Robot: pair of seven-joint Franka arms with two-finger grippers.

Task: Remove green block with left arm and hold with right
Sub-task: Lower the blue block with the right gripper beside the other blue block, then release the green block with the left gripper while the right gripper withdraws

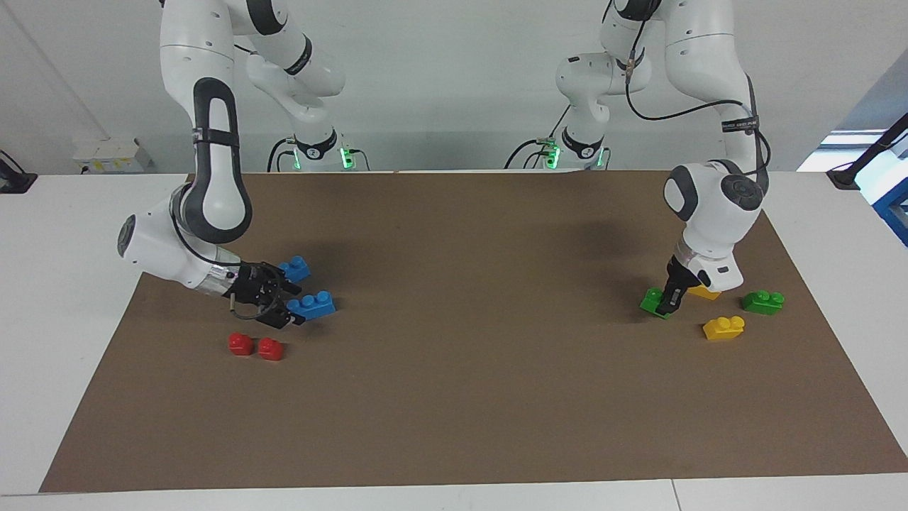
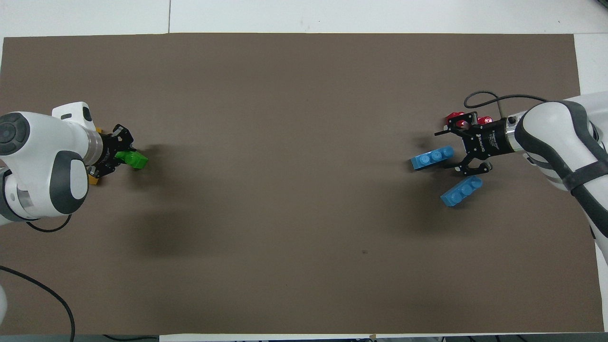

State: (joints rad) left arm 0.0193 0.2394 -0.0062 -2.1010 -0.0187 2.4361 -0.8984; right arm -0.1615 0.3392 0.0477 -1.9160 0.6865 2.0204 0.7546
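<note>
The small bright green plastic block [image 1: 651, 301] sits on the brown paper mat [image 1: 468, 397] at the left arm's end of the tabletop [image 1: 64, 234], tilted, with one end raised. The left end effector [image 1: 667, 304] points steeply down and is clamped on this block; in the overhead view the block [image 2: 132, 158] juts out from between the black fingers [image 2: 118, 142].

Just beside the left end effector, slightly nearer to the robots, a yellow plastic brick [image 1: 704, 291] lies partly hidden by the left arm's wrist. A second yellow plastic brick with two studs [image 1: 723, 327] rests on the mat a little farther from the robots. A darker green two-stud plastic brick [image 1: 763, 301] lies closer to the mat's edge at that same end.

At the right arm's end of the tabletop, the right end effector [image 1: 289, 307] is low over the mat with its fingers spread apart and holding nothing. A blue plastic brick [image 1: 316, 304] lies just at its fingertips, and another blue plastic brick [image 1: 295, 269] sits beside the end effector, nearer to the robots. Two small red plastic blocks [image 1: 255, 345] sit side by side, farther from the robots than the right end effector.
</note>
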